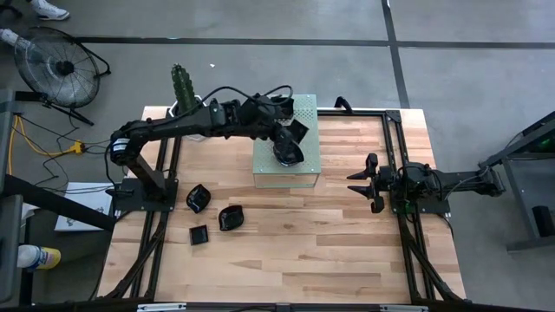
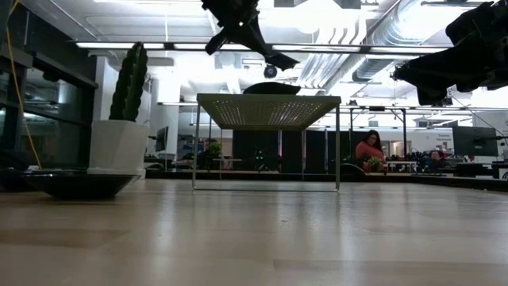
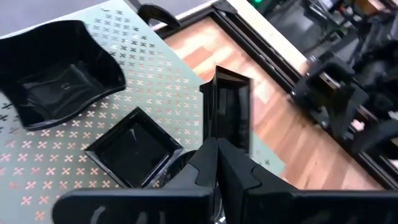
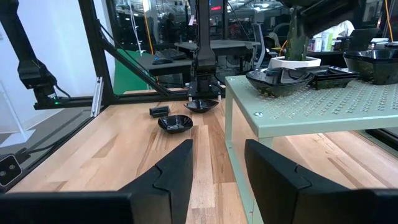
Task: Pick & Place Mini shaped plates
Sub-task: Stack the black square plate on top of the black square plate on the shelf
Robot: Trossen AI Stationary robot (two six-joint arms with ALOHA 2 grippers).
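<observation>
Left pincer (image 3: 217,149) pinches square plate's (image 3: 229,106) rim above block (image 1: 303,170).

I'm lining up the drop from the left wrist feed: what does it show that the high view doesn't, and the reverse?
Left wrist only: the left gripper, jaws shut on a square plate held on edge, above a flat square plate and a wavy plate.
High only: three plates on the wood.
Both: the green perforated block and the parked right gripper.

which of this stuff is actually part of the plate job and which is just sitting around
Job: held plate, plates on block, plates on table, left gripper, green block.
Lying about: cactus pot, fan, right gripper, waiting open.
</observation>
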